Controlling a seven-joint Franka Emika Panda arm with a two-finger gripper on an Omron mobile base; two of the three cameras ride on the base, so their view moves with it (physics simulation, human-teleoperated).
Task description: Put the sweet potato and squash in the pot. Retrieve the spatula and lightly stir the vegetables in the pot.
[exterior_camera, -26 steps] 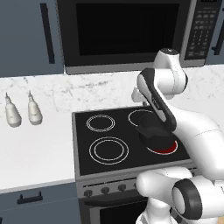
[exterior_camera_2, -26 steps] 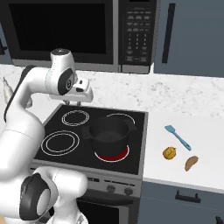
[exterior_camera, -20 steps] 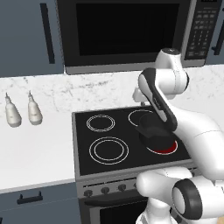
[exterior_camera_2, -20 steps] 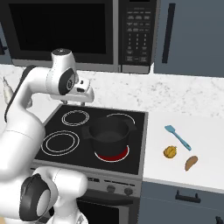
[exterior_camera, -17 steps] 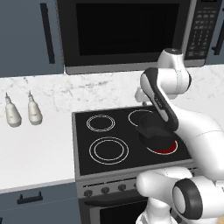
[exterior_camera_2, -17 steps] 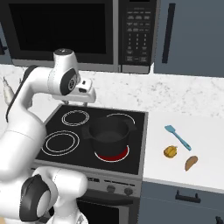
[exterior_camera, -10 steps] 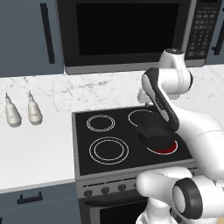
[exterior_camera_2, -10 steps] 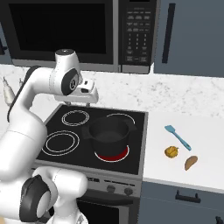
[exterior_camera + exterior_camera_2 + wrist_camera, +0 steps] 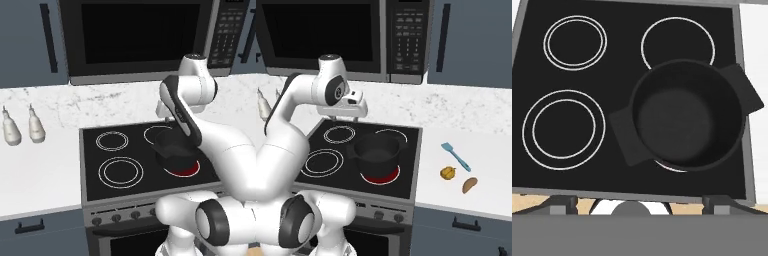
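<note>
Looking straight down, the hand view gives the pot's (image 9: 689,115) bare black inside, on the front right burner of the stove (image 9: 572,65). Right base view adds the spatula (image 9: 455,155) and two vegetables (image 9: 448,172) on the bench (image 9: 486,165) right of the stove; left base view adds two bottles (image 9: 21,127). Hand (image 9: 342,111) hangs above the front middle of the stove, grip state unreadable; no legible writing.

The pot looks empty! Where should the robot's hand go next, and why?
Probably swing right toward the counter beside the stove. The pot is empty, and the two vegetables lie on the counter next to the spatula, while the gripper hangs over the front middle of the stove, far from them.
</note>
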